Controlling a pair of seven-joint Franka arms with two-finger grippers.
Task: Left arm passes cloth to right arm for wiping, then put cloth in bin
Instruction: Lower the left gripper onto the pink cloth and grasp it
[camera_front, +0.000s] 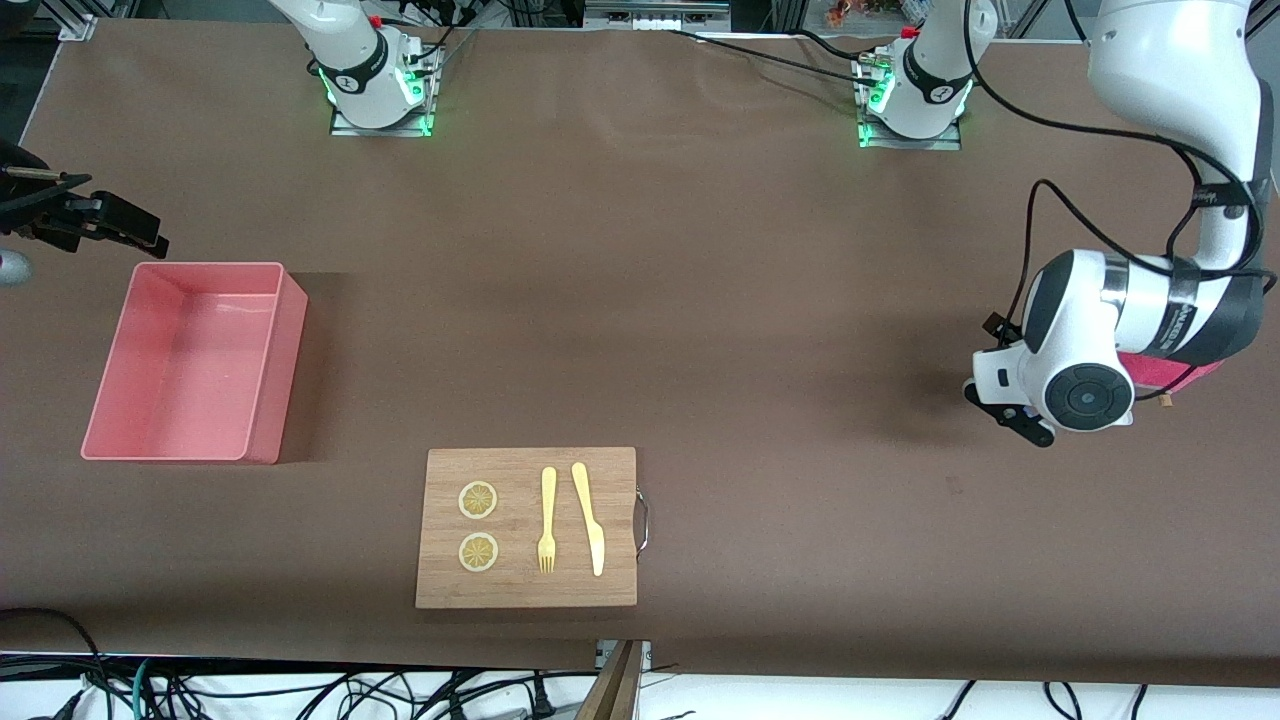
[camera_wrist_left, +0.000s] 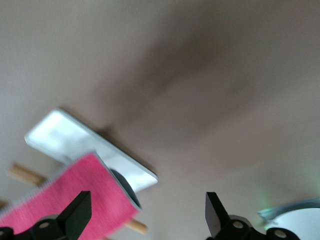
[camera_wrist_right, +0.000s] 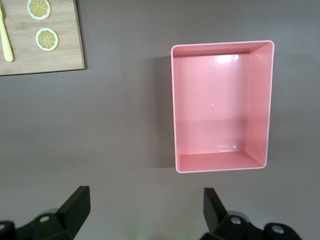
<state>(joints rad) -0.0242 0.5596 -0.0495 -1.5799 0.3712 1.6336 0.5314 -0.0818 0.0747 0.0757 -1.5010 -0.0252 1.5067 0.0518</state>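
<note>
Front view gives us the left pincer (camera_front: 1010, 405) hanging over the desk (camera_front: 640, 300) at the left arm's end, with a strip of the pink cloth (camera_front: 1165, 372) peeking out from under the wrist. Left wrist view: fingers spread wide, nothing between them, cloth (camera_wrist_left: 75, 192) below and just beside one fingertip (camera_wrist_left: 80, 207), draped partly over a white tray (camera_wrist_left: 65, 137) and some wooden sticks (camera_wrist_left: 22, 174). So we judge the cloth not yet picked up.

Right pincer (camera_front: 120, 228) sits at the desk edge on the right arm's end, over the desk just beside the pink bin (camera_front: 150, 440); the arm waits. Right wrist view: fingers spread, empty, bin (camera_wrist_right: 260, 105) below, nothing in it.

Cutting board (camera_front: 520, 590) lies near the front edge, mid-desk, with two lemon slices (camera_front: 478, 500), a fork (camera_front: 547, 520) and a knife (camera_front: 589, 515) on it.

Progress, as we read it: right at the start. Left to do: grab cloth, hand it over, wipe, drop it in the bin.
</note>
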